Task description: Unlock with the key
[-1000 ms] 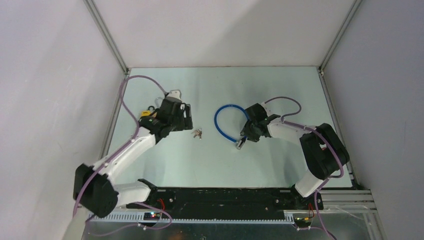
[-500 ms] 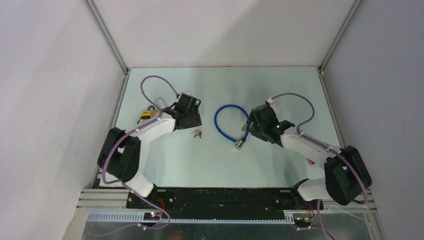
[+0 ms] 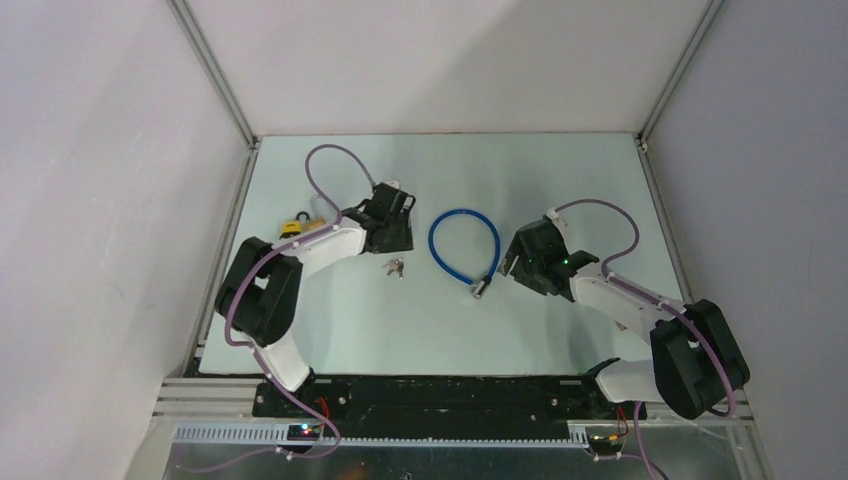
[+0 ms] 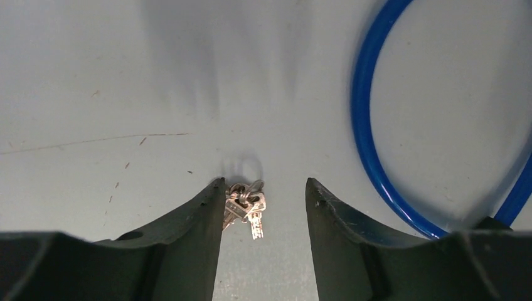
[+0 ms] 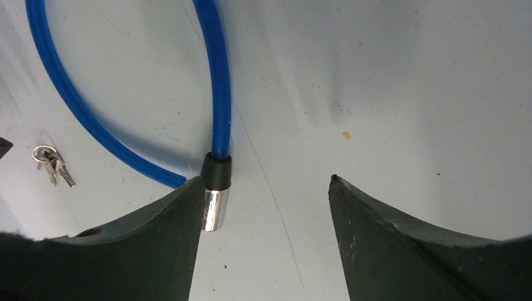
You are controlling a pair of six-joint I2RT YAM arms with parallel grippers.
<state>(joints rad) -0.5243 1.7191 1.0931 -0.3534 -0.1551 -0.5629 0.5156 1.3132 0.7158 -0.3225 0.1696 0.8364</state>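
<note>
A small bunch of silver keys (image 3: 395, 266) lies on the table. In the left wrist view the keys (image 4: 246, 207) lie between my left gripper's (image 4: 264, 183) open fingers, close to the left finger. My left gripper (image 3: 394, 238) hovers just behind the keys. A blue cable lock (image 3: 455, 240) lies looped at centre, its chrome end (image 3: 480, 288) pointing forward. My right gripper (image 3: 514, 264) is open and empty just right of that end. In the right wrist view the chrome end (image 5: 212, 210) sits against the left finger of the gripper (image 5: 265, 180).
A yellow padlock (image 3: 293, 226) lies at the left, beside the left arm's forearm. The blue cable (image 4: 370, 125) curves past the left gripper's right side. The keys also show in the right wrist view (image 5: 50, 162). Enclosure walls ring the table.
The left arm has folded in and its gripper moved right, over the keys. The right gripper has drawn back to the right, off the cable lock's end.
</note>
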